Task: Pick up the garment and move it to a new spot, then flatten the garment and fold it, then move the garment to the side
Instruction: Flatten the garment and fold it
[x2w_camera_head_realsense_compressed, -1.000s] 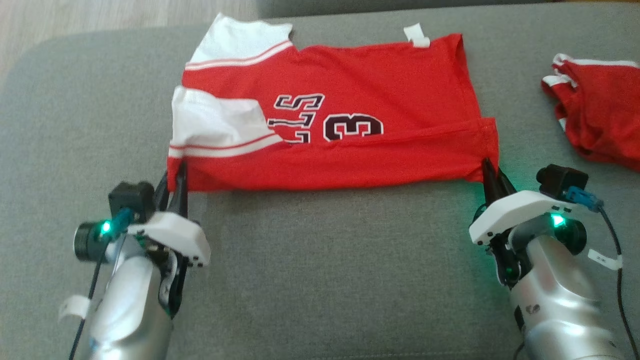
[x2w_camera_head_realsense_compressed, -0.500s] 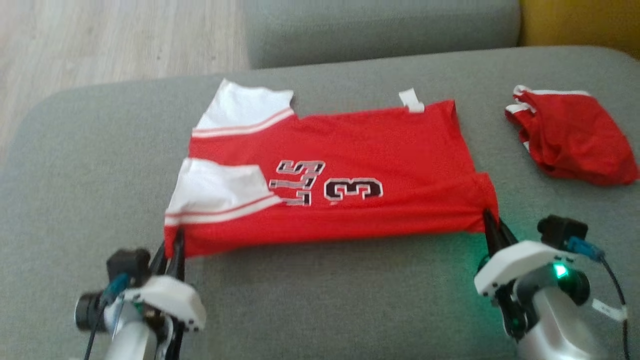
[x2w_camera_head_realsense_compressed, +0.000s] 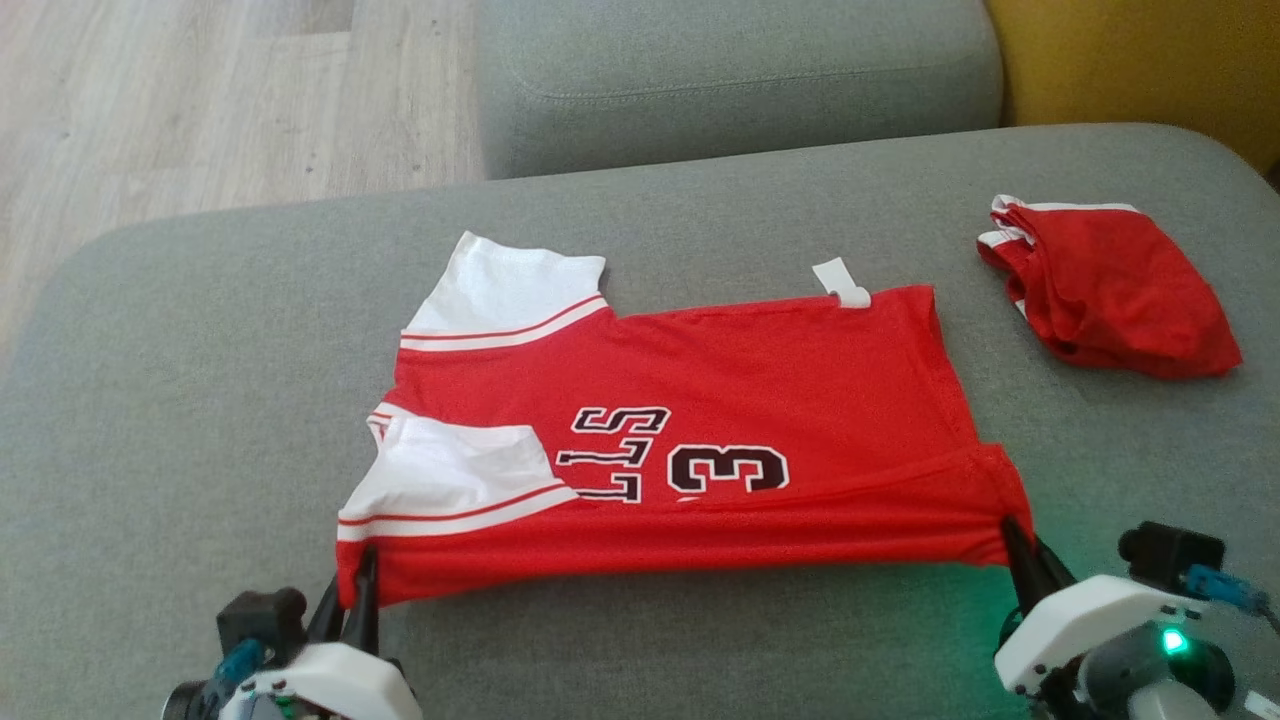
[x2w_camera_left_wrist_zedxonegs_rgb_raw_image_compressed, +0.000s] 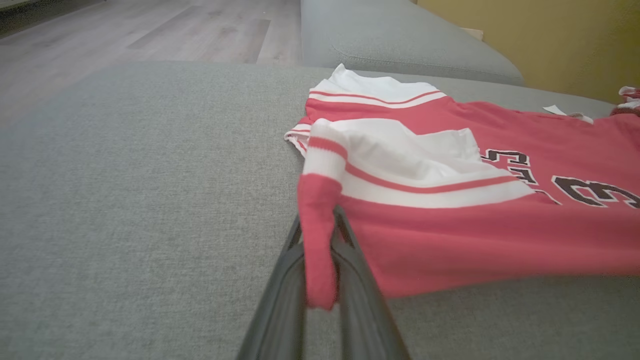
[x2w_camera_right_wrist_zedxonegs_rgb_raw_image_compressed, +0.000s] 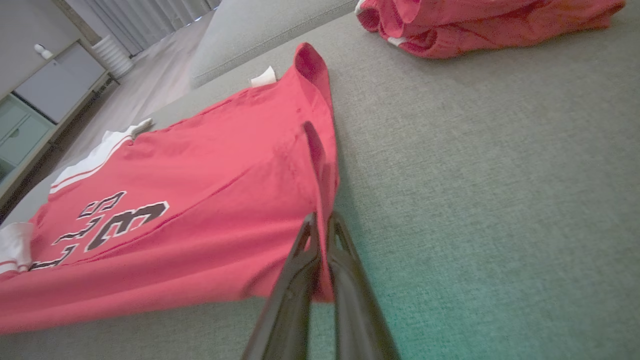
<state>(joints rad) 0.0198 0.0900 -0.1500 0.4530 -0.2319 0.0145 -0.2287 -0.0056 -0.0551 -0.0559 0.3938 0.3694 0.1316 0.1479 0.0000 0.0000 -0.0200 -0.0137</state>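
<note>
While the left gripper (x2w_camera_head_realsense_compressed: 362, 582) and right gripper (x2w_camera_head_realsense_compressed: 1010, 532) each clamp a near corner of the shirt (x2w_camera_head_realsense_compressed: 720, 400), stretched flat between and beyond their fingertips, one fold looks done, with further folding and the sideways move left to do.

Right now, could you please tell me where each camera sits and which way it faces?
Head: on the head, facing forward and down at the jersey on the sofa; left gripper and right gripper at the bottom.
Left wrist: on that arm, looking along its fingers at the jersey's sleeve end.
Right wrist: on that arm, looking along its fingers at the hem end.
Shared: both wrist views show the "3".
</note>
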